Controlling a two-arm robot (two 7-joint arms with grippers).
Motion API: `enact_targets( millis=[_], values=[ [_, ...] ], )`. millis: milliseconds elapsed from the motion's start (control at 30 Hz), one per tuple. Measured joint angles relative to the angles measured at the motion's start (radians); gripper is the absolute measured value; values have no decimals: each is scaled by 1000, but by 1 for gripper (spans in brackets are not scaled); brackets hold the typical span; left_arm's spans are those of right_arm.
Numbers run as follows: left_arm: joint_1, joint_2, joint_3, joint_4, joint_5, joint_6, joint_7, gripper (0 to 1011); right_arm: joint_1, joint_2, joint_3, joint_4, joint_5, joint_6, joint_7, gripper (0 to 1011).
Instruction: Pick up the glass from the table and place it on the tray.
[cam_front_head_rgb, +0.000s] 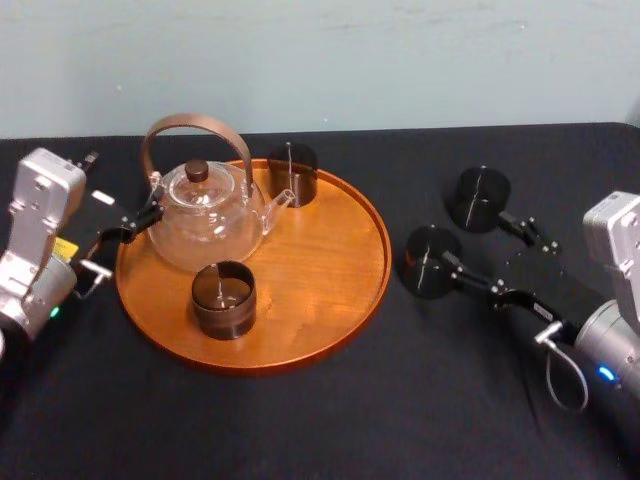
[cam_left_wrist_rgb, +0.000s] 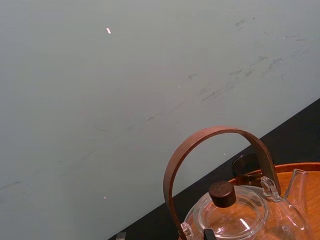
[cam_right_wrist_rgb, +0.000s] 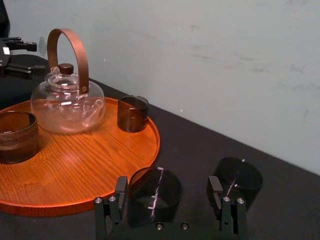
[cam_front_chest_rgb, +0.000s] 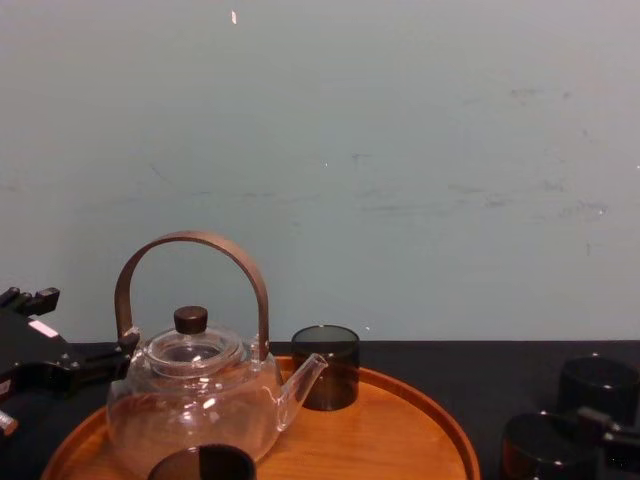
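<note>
Fingers (cam_right_wrist_rgb: 120, 192) of right gripper (cam_right_wrist_rgb: 168, 186) wide apart, empty, near dark glass (cam_right_wrist_rgb: 152, 194) faint against black table (cam_right_wrist_rgb: 200, 150); left gripper (cam_front_head_rgb: 140, 222) beside tray (cam_front_head_rgb: 330, 300).

There were four dark glasses: a first glass (cam_front_head_rgb: 292, 172), a second glass (cam_front_head_rgb: 224, 298), a third glass (cam_front_head_rgb: 478, 197) and a fourth glass (cam_front_head_rgb: 432, 261). Two sat on the tray (cam_front_head_rgb: 330, 260) and two on the bench (cam_front_head_rgb: 400, 420). There was one see-through teapot (cam_front_head_rgb: 205, 215), just one round tray and one black bench.
</note>
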Motion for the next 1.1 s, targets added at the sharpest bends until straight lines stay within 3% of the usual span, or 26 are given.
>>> enact_targets(
  millis=[1100],
  values=[
    [0, 0, 0, 0, 0, 0, 0, 1001, 3, -84, 34, 100, -15, 38, 95, 1010]
  ],
)
